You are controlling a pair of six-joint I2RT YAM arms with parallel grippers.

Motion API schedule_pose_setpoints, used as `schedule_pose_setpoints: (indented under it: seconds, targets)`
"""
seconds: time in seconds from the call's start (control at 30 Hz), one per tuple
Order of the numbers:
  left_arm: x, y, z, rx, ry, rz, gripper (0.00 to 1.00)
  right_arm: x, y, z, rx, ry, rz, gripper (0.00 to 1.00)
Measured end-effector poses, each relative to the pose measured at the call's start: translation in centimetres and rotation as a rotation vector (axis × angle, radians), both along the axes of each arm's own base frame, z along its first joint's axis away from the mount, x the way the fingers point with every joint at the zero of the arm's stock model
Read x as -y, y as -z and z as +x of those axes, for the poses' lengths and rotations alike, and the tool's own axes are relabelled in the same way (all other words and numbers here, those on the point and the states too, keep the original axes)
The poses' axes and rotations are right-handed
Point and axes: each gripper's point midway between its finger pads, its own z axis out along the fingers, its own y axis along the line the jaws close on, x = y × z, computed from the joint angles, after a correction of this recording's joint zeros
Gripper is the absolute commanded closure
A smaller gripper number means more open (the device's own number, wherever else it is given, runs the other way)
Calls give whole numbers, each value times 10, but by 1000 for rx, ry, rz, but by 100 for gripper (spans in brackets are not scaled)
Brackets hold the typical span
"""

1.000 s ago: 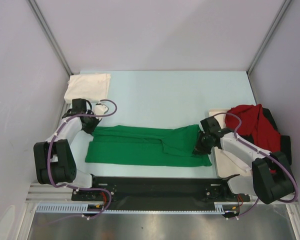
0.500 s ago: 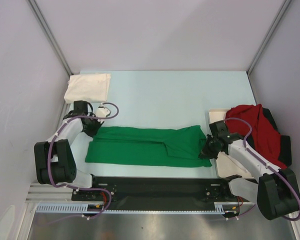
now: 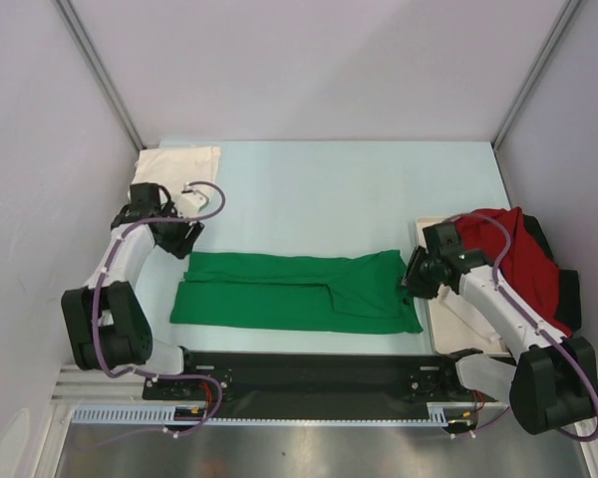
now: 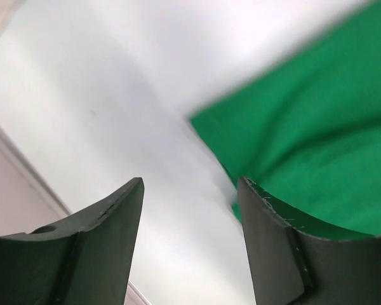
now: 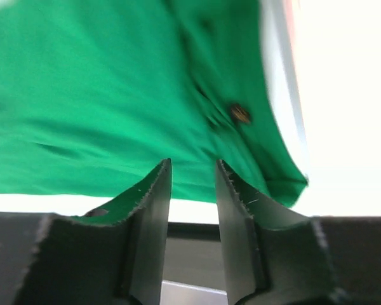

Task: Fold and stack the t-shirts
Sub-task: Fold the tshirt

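Note:
A bright green t-shirt [image 3: 294, 291] lies on the table as a long strip folded lengthwise, between the two arms. My left gripper [image 3: 184, 239] hovers just off its far left corner. In the left wrist view that gripper [image 4: 190, 190] is open with bare table between the fingers, and the green t-shirt [image 4: 317, 152] lies to the right. My right gripper [image 3: 411, 287] is over the shirt's right end. In its wrist view it [image 5: 192, 175] is open and empty above the green t-shirt [image 5: 114, 95]. A folded cream-white t-shirt [image 3: 174, 171] sits at the back left. A red t-shirt [image 3: 503, 254] is heaped over a dark one [image 3: 570, 289] at the right.
A flat white tray [image 3: 456, 321] lies under the heaped shirts at the right, its edge close to the green shirt's right end, and shows as the tray [image 5: 343, 95] in the right wrist view. Walls close in on both sides. The black arm rail [image 3: 309, 370] runs along the near edge.
Both grippers have opened and let go of the green shirt's ends. The left gripper has drawn back toward the far left. The right one has shifted slightly right.

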Motion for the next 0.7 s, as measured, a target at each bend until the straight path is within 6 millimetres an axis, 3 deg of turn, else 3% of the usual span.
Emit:
schedule_pose_setpoints:
  seconds: [0.1,0.2,0.3,0.43,0.53,0.57,0.67,0.7]
  targets:
    - [-5,7,25,18,-72,12,31,0,-27,35,101,-11,-24,55]
    - [-6,33,32,-32,-115,31,30,-2,-34,64,143,-23,-52,54]
    - [-7,51,35,-67,-134,55,29,1,-23,84,138,-33,-94,54]
    - [-7,68,39,-88,-147,60,30,5,6,104,92,-35,-133,58]
    - [-3,75,39,-105,-152,46,48,5,26,112,63,-41,-145,64]
    - [-1,76,39,-105,-151,36,67,5,31,114,56,-43,-148,73]
    - [8,80,34,-115,-139,0,100,5,44,118,42,-51,-154,90]
    - [10,80,32,-116,-134,-4,100,4,45,121,40,-51,-152,94]
